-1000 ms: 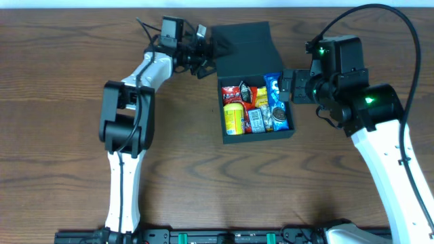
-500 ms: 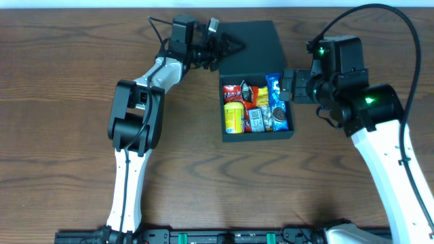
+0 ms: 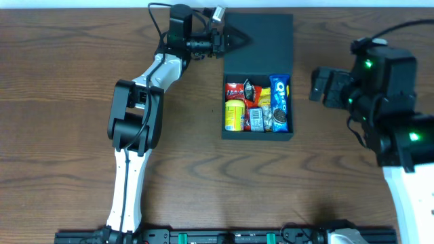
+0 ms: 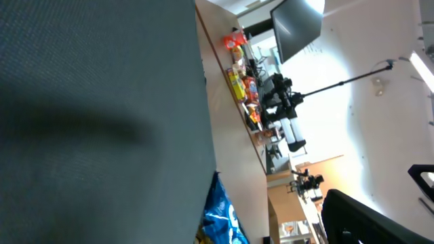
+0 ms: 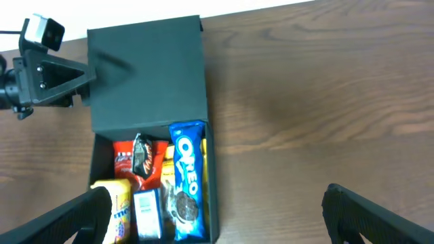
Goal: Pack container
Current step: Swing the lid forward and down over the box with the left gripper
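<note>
The dark teal container (image 3: pixel 258 136) sits at the table's centre with its flap lid (image 3: pixel 261 39) swung back and lying away from the box. Inside are several snack packets, among them a blue Oreo pack (image 3: pixel 279 102) and a yellow pack (image 3: pixel 234 115). My left gripper (image 3: pixel 230 37) is open at the lid's left edge. In the left wrist view the lid (image 4: pixel 95 122) fills the left half of the frame, with one finger (image 4: pixel 359 217) at lower right. My right gripper (image 5: pixel 217 227) hangs open, empty, to the right of the container and apart from it.
The table's far edge (image 3: pixel 325 8) runs just behind the lid. Bare wood (image 3: pixel 203 176) lies in front of the container and to both sides. The left arm's links (image 3: pixel 132 115) stretch across the left half of the table.
The lid has swung further back with my left gripper following at its left edge. The right arm has pulled away to the right of the container.
</note>
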Available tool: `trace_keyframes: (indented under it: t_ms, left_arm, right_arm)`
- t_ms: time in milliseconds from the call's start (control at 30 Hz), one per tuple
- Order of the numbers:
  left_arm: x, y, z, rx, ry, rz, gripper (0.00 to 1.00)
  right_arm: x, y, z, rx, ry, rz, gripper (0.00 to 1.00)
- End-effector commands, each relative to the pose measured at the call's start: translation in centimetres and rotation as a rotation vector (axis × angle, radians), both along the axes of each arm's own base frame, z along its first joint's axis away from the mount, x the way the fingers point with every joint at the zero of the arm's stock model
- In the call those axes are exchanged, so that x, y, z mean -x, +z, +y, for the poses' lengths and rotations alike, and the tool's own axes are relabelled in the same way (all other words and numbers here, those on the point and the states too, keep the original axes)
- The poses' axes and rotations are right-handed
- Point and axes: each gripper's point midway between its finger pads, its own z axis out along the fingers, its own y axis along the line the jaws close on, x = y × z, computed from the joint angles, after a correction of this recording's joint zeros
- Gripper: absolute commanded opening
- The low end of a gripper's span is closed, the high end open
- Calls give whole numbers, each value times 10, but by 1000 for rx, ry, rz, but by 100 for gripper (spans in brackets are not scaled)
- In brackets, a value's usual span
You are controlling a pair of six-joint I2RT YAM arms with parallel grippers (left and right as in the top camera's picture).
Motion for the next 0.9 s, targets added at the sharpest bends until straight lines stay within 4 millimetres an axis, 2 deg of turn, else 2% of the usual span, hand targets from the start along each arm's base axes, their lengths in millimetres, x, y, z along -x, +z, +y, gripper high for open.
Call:
trace_keyframes:
  t_ms: [0, 133, 267, 400, 600, 867]
  left_arm:
    - [7, 40, -5, 27, -41, -112, 96]
    - [10, 50, -7, 3, -26, -123, 96]
    - [12, 46, -5, -86, 20, -136, 96]
    - [22, 48, -1, -154, 19, -167, 96]
    - [44, 61, -4, -269, 9, -260, 96]
    - [89, 83, -18, -351, -63, -300, 96]
  right_arm:
    - [4, -1, -6, 19, -12, 12, 99]
    - [7, -4, -11, 37, -31, 28, 99]
    - [7, -4, -12, 43, -38, 26, 99]
    - [7, -4, -12, 43, -38, 26, 99]
    - [7, -4, -16, 60, -55, 27, 99]
    - [8, -2, -25, 93, -93, 22, 99]
